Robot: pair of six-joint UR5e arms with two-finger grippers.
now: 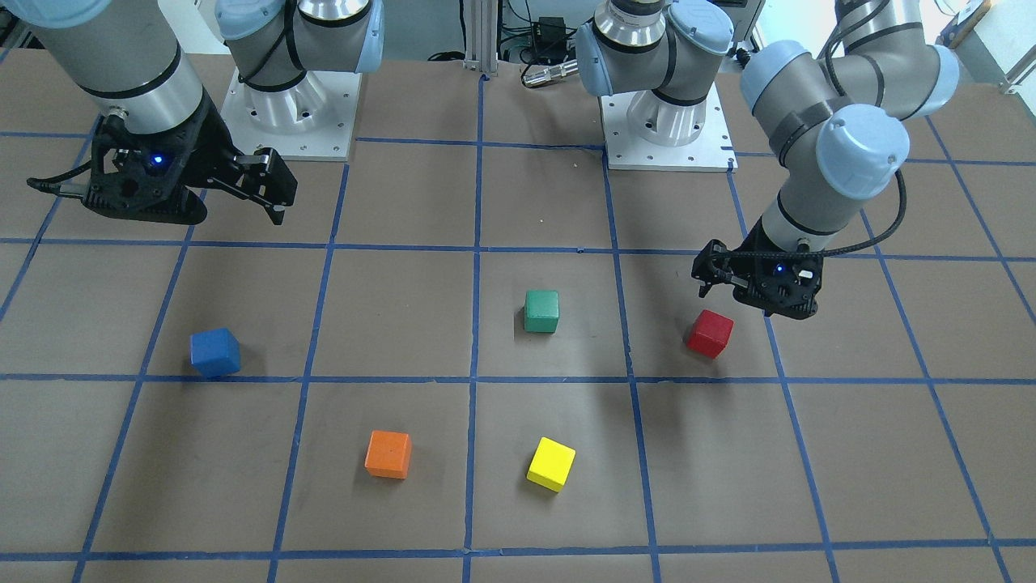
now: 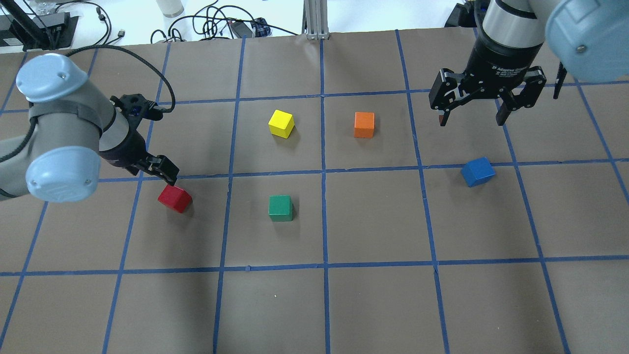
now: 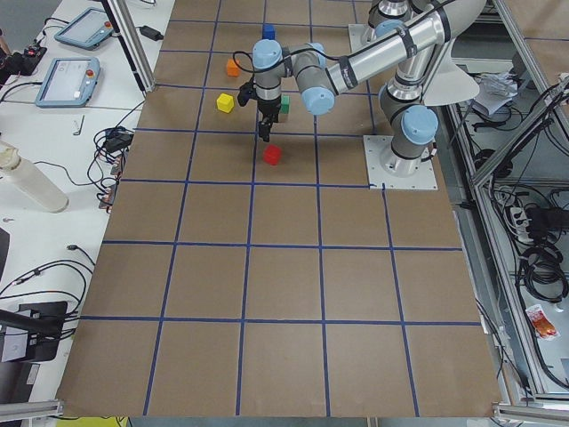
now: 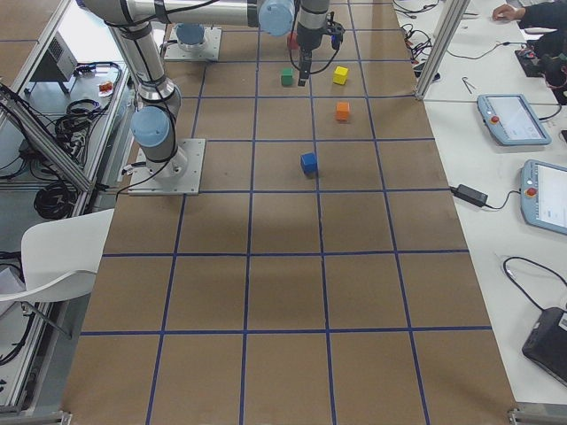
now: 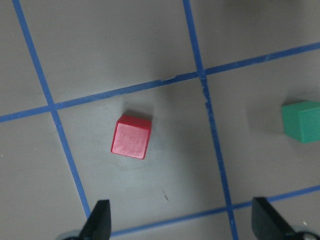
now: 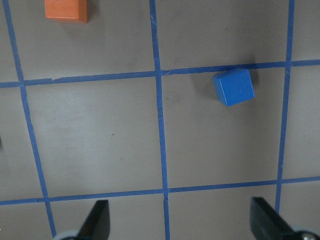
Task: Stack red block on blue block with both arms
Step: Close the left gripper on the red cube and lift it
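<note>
My silver-grey arms (image 1: 129, 73), pale blue joint caps (image 1: 862, 150), black wrist cables (image 1: 901, 206), black two-finger grippers (image 2: 472, 122) lit blue, white screw-dotted base plates (image 1: 332, 138).

Bright, even light from overhead, no harsh glare on the matte desk (image 2: 373, 305). The red block (image 5: 131, 137), just ahead of the left jaws, throws only a short soft shadow. Wrist cams are softer than the ext views, w/ jaw tips at the btm edge out of focus. Bg past the desk is white benches and lab gear.

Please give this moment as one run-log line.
left gripper: jaws open, near red block, no contact | right gripper: jaws open, empty | blue block: nothing stacked
</note>
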